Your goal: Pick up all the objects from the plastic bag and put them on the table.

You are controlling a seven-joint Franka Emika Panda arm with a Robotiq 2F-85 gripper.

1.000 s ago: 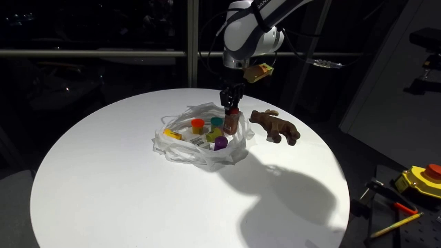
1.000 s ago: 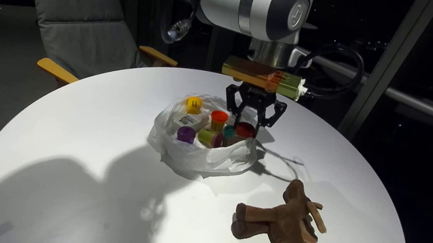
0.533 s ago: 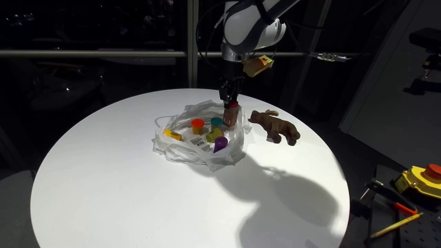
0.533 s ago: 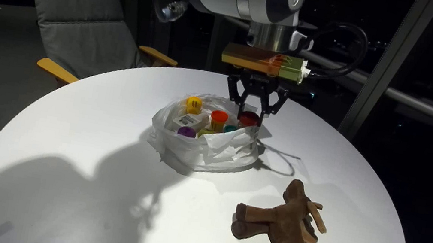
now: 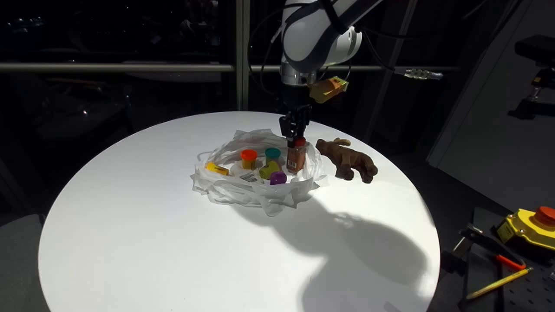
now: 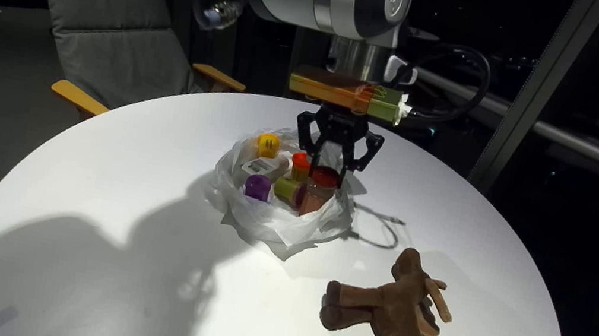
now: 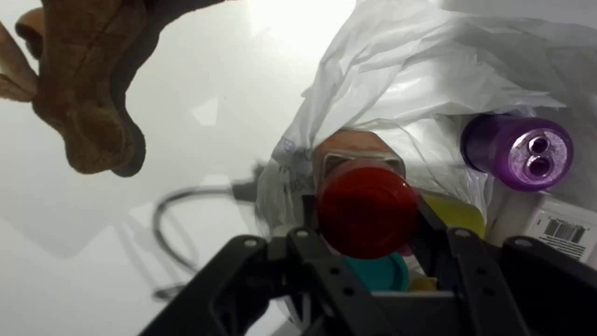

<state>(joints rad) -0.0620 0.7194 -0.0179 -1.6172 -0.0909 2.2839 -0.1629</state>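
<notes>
Gripper [image 7: 365, 205] takes up the near part of my wrist view, and it has the red-capped bottle [image 5: 296, 159] pinched around the cap from both sides. I have that bottle inside the mouth of the plastic bag [image 5: 243, 196], cap up and leaning a little in both exterior views; whether its base touches anything, I cannot tell.

Just beside it I see the teal-lidded tub [image 5: 272, 153], and next to that the yellow-green tub [image 5: 269, 170], on its side. The purple cylinder [image 7: 517, 149], with two holes in its end, sits close to the bag's wrinkled film, and the white block [image 7: 562, 228] shows me its barcode label. Farther from the bottle, in an exterior view, the orange-lidded tub [image 5: 249, 160] stands upright, and the yellow tub [image 5: 217, 169] lies tilted at the end of the bag away from my gripper. All six are inside the bag.

Out past the film, the brown toy animal [image 6: 396, 318] lies on its side on the white table [image 5: 151, 238], near the bag but apart from it. Off the table's edge, in an exterior view, I can make out a yellow box [image 5: 531, 232] with a red button [image 5: 545, 216] and, near it, a yellow pencil [image 5: 499, 284]. Farther back a grey chair [image 6: 111, 30] with wooden armrests stands beyond the table's rim, and behind everything a metal rail [image 5: 130, 67] runs across dark glass [image 5: 130, 34].
</notes>
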